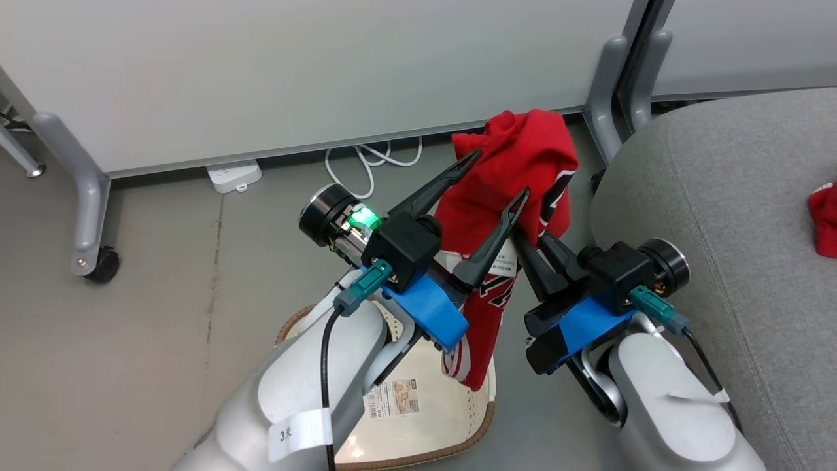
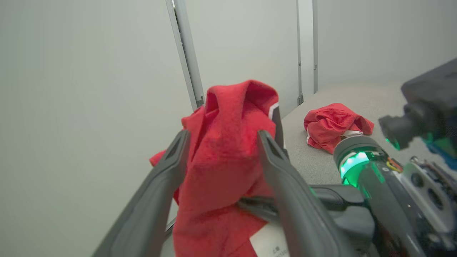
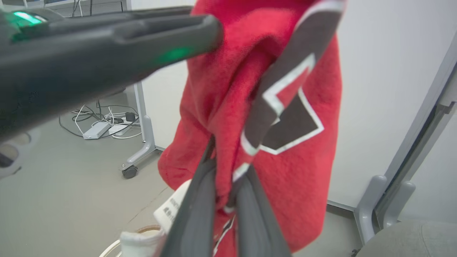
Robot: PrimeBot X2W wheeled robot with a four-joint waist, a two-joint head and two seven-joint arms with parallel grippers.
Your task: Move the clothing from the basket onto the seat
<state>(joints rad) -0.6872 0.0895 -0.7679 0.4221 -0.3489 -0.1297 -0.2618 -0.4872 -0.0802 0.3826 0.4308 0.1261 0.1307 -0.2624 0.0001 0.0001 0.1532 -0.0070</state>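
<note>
Nearest in the head view, the basket (image 1: 451, 418) is seen low down, partly covered by the robot's left forearm (image 1: 307, 386). A printed label (image 1: 392, 399) is seen on its floor, and the lower hem of the jersey (image 1: 516, 157) hangs above its far rim. Whether hem and plastic touch cannot be told.

Just above, the jersey is pinched by the right end effector (image 3: 228, 171). The two dark fingers are drawn narrow on a fold beside the black-and-white number, and the whole weight is carried there. The left end effector (image 1: 499, 175) is spread wide. Its fingers stand on either side of the bunched top of the cloth and nothing is clamped between them.

The jersey is held upright as a long, crumpled column. It is bright red and fleecy-looking, with part of the black numeral edged in white on the side towards the seat (image 1: 706, 216) and a white tag lower down.

Farther right, the grey seat is reached, and the plain red garment (image 2: 335, 125) is found lying on it in a loose heap with white trim showing. So half the job is judged done: one piece is delivered and one is lifted out. What is left is for the jersey to be carried across and set down on the cushion.
</note>
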